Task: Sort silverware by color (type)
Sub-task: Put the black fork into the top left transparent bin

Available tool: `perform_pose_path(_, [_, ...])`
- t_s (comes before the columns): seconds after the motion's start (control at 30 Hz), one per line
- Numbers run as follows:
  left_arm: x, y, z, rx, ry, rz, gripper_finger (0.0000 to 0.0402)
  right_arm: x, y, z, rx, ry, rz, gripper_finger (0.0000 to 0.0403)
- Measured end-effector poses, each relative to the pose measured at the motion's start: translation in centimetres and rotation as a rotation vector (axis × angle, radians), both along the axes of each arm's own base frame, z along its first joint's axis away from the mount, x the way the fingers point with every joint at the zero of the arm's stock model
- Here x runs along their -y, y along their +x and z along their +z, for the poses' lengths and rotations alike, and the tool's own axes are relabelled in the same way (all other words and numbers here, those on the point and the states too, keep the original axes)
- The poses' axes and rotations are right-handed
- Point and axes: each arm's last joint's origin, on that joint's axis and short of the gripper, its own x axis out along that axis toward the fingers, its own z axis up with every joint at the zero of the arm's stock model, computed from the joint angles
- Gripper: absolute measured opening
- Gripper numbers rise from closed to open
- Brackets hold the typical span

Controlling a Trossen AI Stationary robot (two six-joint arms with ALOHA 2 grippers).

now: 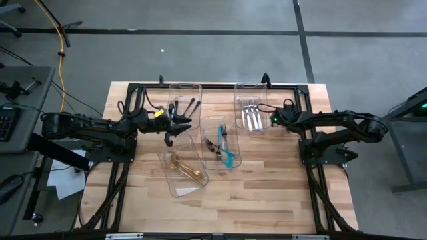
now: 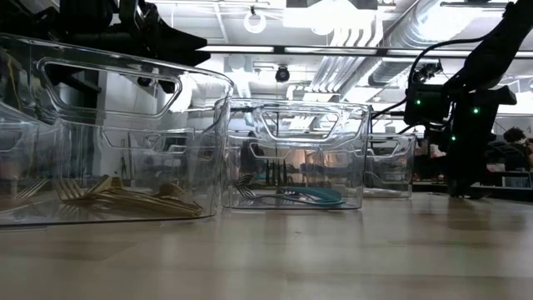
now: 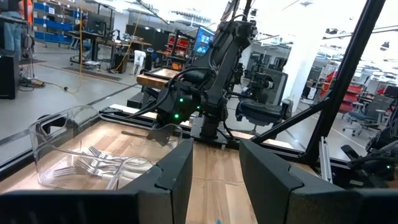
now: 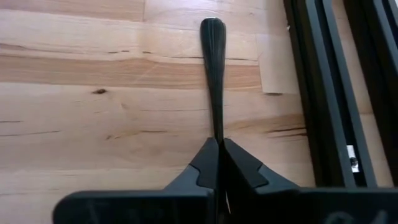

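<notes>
A black utensil [image 4: 213,74] sticks straight out from the right pincer [image 4: 219,163], whose fingers are clamped tight on its stem above the bare desk [image 4: 93,99] beside the silver-fork bin [image 1: 251,107]. The left pincer [image 1: 175,124] hovers, fingers spread and empty, over the black-utensil bin [image 1: 184,100].

Industrial robotics lab or workshop: exposed ceiling ducts [image 2: 391,37] upper right of low view, blue storage shelving [image 3: 59,15] upper left of left wrist view, taped concrete floor [image 1: 213,40] around the counter [image 1: 267,200].
</notes>
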Motion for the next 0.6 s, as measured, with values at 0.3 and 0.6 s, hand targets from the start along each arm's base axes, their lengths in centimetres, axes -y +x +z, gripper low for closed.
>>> perform_pose_path(0.3, [0.0, 0.0, 0.0, 0.000, 0.000, 0.000, 0.0126, -0.4, -0.1, 1.0, 0.045, -0.035, 0.039, 0.0001])
perform_pose_path(0.6, [0.0, 0.0, 0.0, 0.001, 0.001, 0.002, 0.0126, -0.8, -0.6, 3.4, 0.156, -0.125, 0.075, 0.0002])
